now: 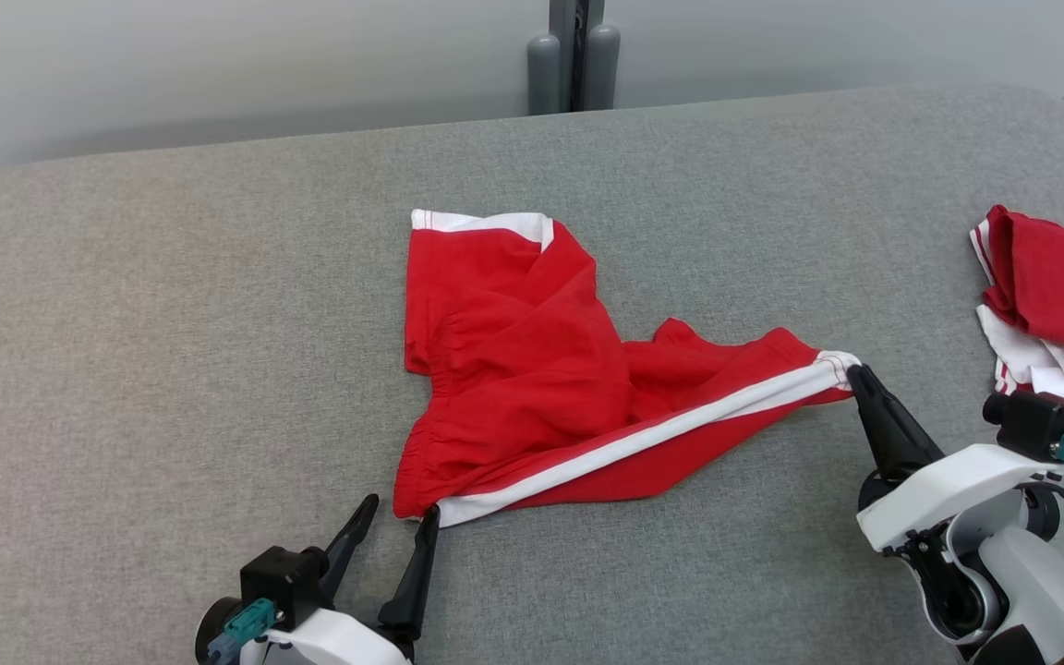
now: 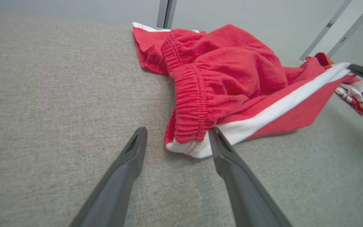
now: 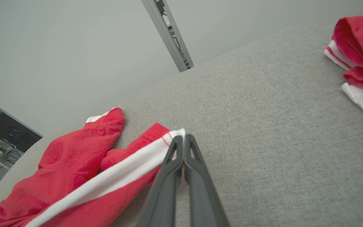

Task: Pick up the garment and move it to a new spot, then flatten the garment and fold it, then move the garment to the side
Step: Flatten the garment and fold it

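The garment [image 1: 532, 369] lies in the middle of the desk [image 1: 172, 323]. The left gripper [image 1: 401, 508] sits at its near left corner, the right gripper [image 1: 855, 374] at its right tip. A second heap of clothes [image 1: 1058, 296] lies at the desk's right edge; a post [image 1: 574, 55] stands behind the desk

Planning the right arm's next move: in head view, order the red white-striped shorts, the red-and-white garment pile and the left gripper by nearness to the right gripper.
1. The red white-striped shorts: corner pinched in the right gripper.
2. The red-and-white garment pile: just to its right.
3. The left gripper: across the shorts, lower left.
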{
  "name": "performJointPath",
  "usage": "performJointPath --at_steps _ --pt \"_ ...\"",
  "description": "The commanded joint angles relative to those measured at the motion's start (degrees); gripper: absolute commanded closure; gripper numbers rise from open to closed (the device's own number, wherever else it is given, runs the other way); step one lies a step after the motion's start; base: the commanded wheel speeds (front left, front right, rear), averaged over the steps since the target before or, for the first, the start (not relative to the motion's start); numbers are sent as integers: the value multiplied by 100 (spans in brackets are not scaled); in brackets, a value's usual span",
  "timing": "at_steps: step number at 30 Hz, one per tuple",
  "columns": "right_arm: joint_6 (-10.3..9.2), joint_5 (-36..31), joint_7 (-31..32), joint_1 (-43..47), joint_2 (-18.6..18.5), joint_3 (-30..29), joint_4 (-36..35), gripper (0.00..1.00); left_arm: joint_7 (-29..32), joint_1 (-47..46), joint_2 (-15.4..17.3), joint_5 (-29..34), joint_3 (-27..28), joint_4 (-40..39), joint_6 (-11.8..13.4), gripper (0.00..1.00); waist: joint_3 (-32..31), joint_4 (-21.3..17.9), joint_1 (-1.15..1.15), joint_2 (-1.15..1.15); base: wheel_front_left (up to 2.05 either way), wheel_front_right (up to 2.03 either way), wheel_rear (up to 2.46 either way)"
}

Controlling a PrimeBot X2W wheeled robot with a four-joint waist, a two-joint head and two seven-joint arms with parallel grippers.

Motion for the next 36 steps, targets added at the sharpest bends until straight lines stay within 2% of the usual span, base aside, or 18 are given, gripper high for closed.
performJointPath --at_steps 1,12,13,14,15,18,19,23,29,36 --pt "0 -16 -25 -32 -19 -32 -22 100 -7 -53 54 -34 -1 -9 -5 0 15 -16 0 0 0 0 0" --pt "0 -87 -25 -112 6 -200 5 100 -7 -54 150 -239 -256 -52 -6 0 69 -13 0 0 0 0 0" --pt "0 -96 -25 -120 9 -208 6 100 -7 -58 157 -253 -259 -55 -6 9 69 -10 0 0 0 0 0" --pt "0 -102 -25 -132 15 -215 8 100 -7 -64 162 -264 -296 -56 -6 24 70 -10 0 0 0 0 0" --pt "0 -104 -25 -140 20 -219 7 100 -7 -76 173 -276 -325 -46 -6 48 73 -11 0 0 0 0 0" --pt "0 -108 -25 -150 30 -224 6 100 -7 -124 214 -304 -392 -36 -6 70 80 -9 0 0 0 0 0" --pt "0 -104 -25 -158 33 -221 7 100 -7 -137 221 -311 -421 -32 -6 100 79 -6 0 0 0 0 0" --pt "0 -95 -25 -168 52 -220 8 100 -7 -176 260 -375 -529 -44 -6 100 19 11 0 0 0 0 0" --pt "0 -167 -25 -133 99 -310 -133 100 -7 -206 335 -336 -331 -538 -6 100 -315 69 0 0 0 0 0" --pt "0 -381 -25 -417 207 -559 -683 100 -8 -624 683 -164 -20 -1313 -6 100 -917 202 0 0 0 0 0"
